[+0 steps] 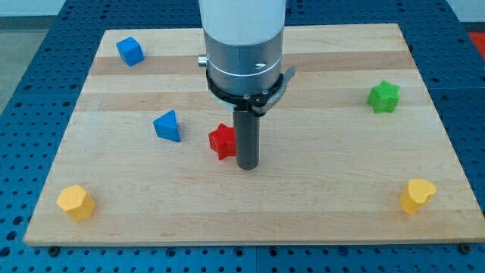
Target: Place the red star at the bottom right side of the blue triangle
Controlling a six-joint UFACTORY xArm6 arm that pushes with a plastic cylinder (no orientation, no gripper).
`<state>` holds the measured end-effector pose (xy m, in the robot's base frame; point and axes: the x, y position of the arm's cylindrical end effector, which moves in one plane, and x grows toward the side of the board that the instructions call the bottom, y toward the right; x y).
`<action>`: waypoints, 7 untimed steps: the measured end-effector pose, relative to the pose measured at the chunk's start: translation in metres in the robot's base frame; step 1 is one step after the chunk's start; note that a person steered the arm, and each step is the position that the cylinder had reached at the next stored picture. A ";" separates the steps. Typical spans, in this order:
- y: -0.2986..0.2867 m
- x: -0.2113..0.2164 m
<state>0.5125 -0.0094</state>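
Observation:
The red star (221, 141) lies on the wooden board just left of centre. The blue triangle (167, 126) lies to its left and slightly higher in the view, a short gap apart. My tip (248, 165) rests on the board right against the red star's right side, the dark rod partly covering the star's right edge.
A blue cube (129, 51) sits at the top left. A green star (383, 96) sits at the right. A yellow hexagon (76, 202) is at the bottom left and a yellow heart (417, 196) at the bottom right. The board (318, 205) ends at a blue perforated table.

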 end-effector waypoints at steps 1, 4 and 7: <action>0.000 0.000; 0.035 0.000; 0.002 -0.028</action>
<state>0.4843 -0.0079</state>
